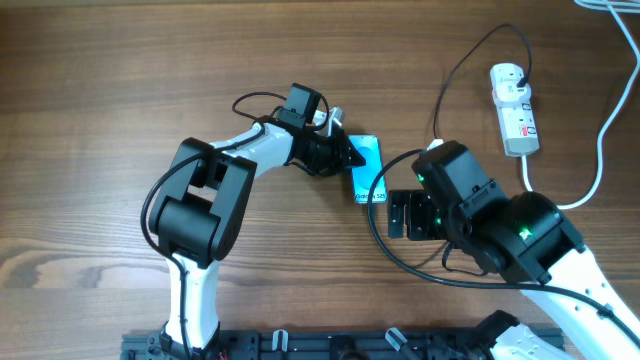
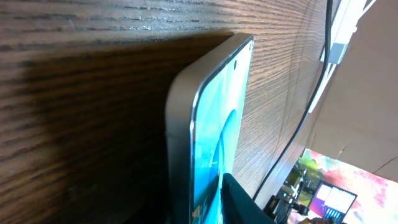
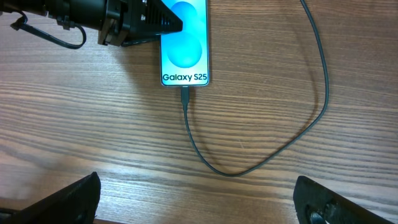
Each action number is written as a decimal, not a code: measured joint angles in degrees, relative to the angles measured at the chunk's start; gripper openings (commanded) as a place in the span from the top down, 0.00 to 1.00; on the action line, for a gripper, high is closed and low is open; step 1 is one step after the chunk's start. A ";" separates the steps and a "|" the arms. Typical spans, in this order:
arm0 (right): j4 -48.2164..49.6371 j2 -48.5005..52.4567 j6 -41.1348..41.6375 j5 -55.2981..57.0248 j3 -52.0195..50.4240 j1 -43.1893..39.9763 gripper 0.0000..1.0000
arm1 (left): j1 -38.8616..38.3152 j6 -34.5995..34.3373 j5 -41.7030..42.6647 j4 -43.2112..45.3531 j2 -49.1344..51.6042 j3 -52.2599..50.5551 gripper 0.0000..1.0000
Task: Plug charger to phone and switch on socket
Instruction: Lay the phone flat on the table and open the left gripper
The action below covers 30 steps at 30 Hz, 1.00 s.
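Observation:
The phone (image 1: 369, 168) lies mid-table with its turquoise screen lit; the right wrist view (image 3: 185, 43) shows black "Galaxy S25" text at its near end. My left gripper (image 1: 350, 158) is part open at the phone's left edge, with one finger across the screen (image 2: 211, 199). The charger (image 3: 193, 140), a thin black cable, has its plug tip (image 3: 184, 94) seated in the phone's near end and loops away to the right. It runs up to the socket (image 1: 514, 110), a white power strip at the far right. My right gripper (image 3: 196, 199) is open and empty, high above the table, to the right of the phone.
A thick white cord (image 1: 600, 150) trails from the socket along the right edge of the wooden table. The black cable's loop (image 1: 400, 262) lies under my right arm. The socket's edge (image 2: 348, 31) shows at the top right of the left wrist view.

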 measured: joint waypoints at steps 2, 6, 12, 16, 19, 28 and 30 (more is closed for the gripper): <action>0.00 0.00 0.00 0.00 0.00 0.00 0.00 | 0.00 0.00 0.00 -0.02 0.00 0.00 0.76; -0.02 -0.02 0.00 0.00 0.00 0.00 0.00 | -0.02 0.15 -0.04 -0.09 -0.13 0.02 0.73; -0.02 0.00 0.00 0.00 0.00 0.00 0.01 | -0.02 -0.13 -0.55 -0.74 -0.31 0.15 0.69; -0.02 0.00 0.00 0.00 0.00 0.00 0.00 | 0.04 -0.98 -1.09 -1.31 -0.57 0.26 0.70; -0.02 0.00 -0.17 0.00 0.00 0.00 0.00 | 0.17 -1.20 -1.36 -1.68 -0.72 0.26 0.69; 0.00 0.00 -0.17 0.00 0.00 0.00 0.00 | 0.17 -1.88 -1.51 -1.68 -0.74 0.26 0.71; 0.11 0.00 -0.17 0.20 0.00 0.00 0.00 | 0.28 -2.03 -1.88 -1.90 -0.87 0.26 0.71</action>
